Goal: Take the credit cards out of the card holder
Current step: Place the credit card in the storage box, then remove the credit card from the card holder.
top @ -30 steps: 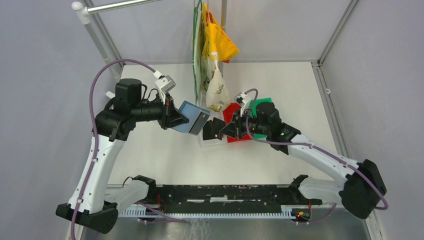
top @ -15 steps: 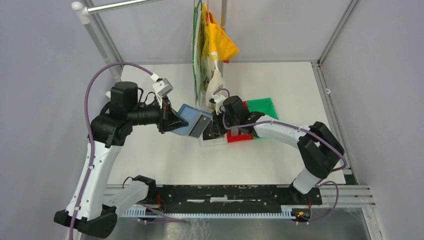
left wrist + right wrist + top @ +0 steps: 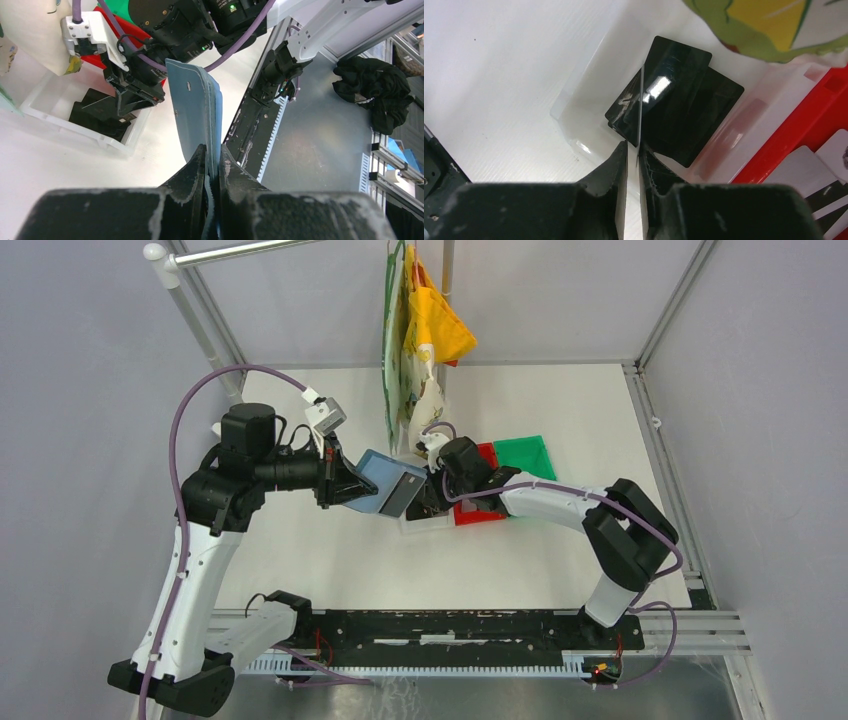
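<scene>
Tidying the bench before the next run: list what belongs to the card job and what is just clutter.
Job: card holder in left gripper; edge-on card at right gripper; black cards in white bin; pale cards in red bin.
Clutter: green bin; hanging bags; black cloth.

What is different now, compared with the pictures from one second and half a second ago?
The right gripper turned from pointing sideways to pointing down over the white bin, with a dark card edge-on between its jaws; whether it has let go I cannot tell. The left gripper stays shut on the card holder, almost where it was.
</scene>
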`<state>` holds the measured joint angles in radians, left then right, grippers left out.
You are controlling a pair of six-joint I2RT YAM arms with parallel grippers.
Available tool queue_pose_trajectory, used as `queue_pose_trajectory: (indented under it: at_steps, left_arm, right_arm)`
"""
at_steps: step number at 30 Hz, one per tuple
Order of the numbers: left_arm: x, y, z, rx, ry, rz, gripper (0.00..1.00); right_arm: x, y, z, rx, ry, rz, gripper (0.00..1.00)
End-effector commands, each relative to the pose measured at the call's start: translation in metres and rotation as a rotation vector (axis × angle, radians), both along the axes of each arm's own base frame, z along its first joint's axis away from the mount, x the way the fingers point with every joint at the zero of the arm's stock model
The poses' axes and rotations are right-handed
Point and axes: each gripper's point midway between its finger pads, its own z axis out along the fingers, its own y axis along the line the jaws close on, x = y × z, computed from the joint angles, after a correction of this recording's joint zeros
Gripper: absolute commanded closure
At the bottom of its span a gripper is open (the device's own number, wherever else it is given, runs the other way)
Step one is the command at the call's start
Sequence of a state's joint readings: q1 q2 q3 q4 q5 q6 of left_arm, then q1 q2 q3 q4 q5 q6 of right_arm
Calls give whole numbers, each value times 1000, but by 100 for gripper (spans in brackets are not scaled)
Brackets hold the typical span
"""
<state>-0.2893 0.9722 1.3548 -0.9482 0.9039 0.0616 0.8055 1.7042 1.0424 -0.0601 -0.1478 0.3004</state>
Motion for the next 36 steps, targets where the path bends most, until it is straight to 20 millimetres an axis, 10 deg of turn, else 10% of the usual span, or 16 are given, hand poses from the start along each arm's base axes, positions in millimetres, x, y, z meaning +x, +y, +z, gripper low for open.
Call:
queue_pose_trajectory:
  at_steps: [1, 14, 25, 36]
  left_arm:
    - [-8, -4, 28, -56, -113, -59, 98]
    - [-13, -7, 38, -86, -115, -84, 98]
    - [-18, -14, 74, -211, -142, -85, 98]
    - [-15, -22, 96, -328, -44, -74, 98]
  right_arm:
    - [14, 11, 25, 46, -91, -1, 77]
    - [0, -7, 88, 150, -221, -59, 30]
    - [-89, -31, 179, 618, -257, 63, 2]
    - [-153, -41, 258, 1095, -247, 277, 2]
